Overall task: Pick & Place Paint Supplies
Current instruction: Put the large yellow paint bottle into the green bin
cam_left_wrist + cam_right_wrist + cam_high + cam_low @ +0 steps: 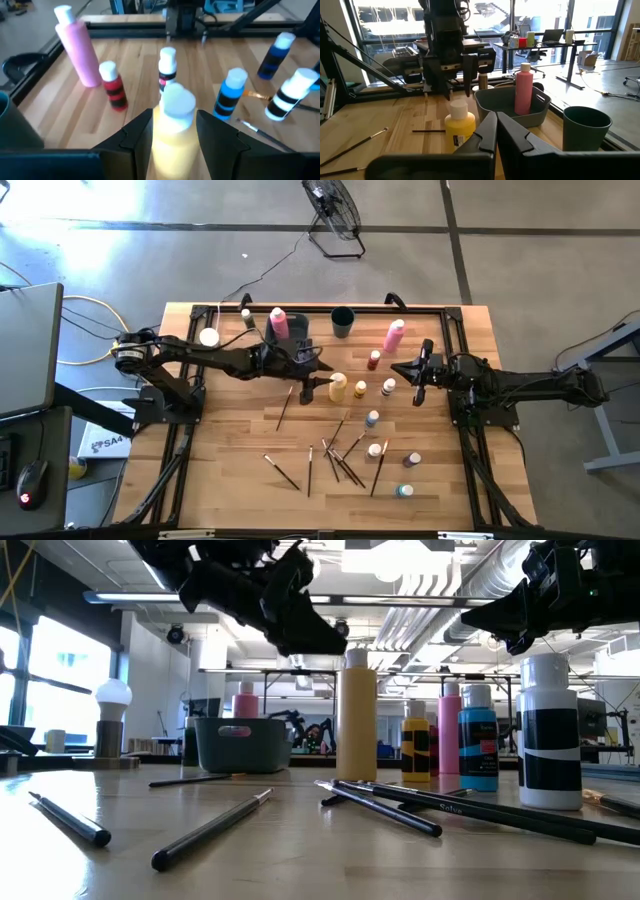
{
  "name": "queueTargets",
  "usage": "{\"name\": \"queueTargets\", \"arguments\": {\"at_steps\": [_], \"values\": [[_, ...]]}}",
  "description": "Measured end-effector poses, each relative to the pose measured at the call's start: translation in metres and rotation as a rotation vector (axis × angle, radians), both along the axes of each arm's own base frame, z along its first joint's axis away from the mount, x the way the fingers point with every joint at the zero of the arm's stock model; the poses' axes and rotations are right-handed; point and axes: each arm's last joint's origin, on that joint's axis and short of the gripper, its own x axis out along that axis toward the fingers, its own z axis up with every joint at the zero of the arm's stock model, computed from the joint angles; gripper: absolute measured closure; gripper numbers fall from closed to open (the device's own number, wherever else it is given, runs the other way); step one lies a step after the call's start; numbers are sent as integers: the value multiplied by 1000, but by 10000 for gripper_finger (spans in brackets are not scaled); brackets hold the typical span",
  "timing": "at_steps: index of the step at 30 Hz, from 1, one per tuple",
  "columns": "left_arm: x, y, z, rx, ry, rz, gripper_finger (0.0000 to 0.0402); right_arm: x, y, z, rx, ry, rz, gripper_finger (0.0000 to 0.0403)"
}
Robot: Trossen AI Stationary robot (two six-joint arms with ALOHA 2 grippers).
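The left tool (pixel 318 366) hangs over the middle of the tabletop (pixel 230 470) with its two fingers (pixel 131 140) half spread either side of the tall yellow squeeze bottle (pixel 172 132), the white cap standing up between them; whether the fingers press on the bottle I cannot tell. The bottle is pale yellow, upright, with a white cap. Just behind the left tool sits a grey bin (pixel 290 340) with one pink bottle (pixel 279 323) standing in it. Ahead of the tool, towards the other arm, stand a small red bottle (pixel 113 85), a small bottle with a red and black label (pixel 167 67) and a blue bottle (pixel 230 93), and further off a second tall pink bottle (pixel 78 46). Thin dark-handled paintbrushes (pixel 340 458) lie scattered on the wood nearer the front edge, with more small bottles among them. The right tool (pixel 404 367) waits pinched together, empty, above the tabletop beyond those small bottles, pointing towards the yellow one.
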Motion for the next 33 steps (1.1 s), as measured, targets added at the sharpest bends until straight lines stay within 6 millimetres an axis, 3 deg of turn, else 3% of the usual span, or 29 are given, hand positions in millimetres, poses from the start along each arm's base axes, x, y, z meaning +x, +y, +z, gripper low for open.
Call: {"name": "queueTargets", "arguments": {"at_steps": [33], "values": [[-1,0,-2,-3,24,3,252,0,0,0,0,0,0,400]]}}
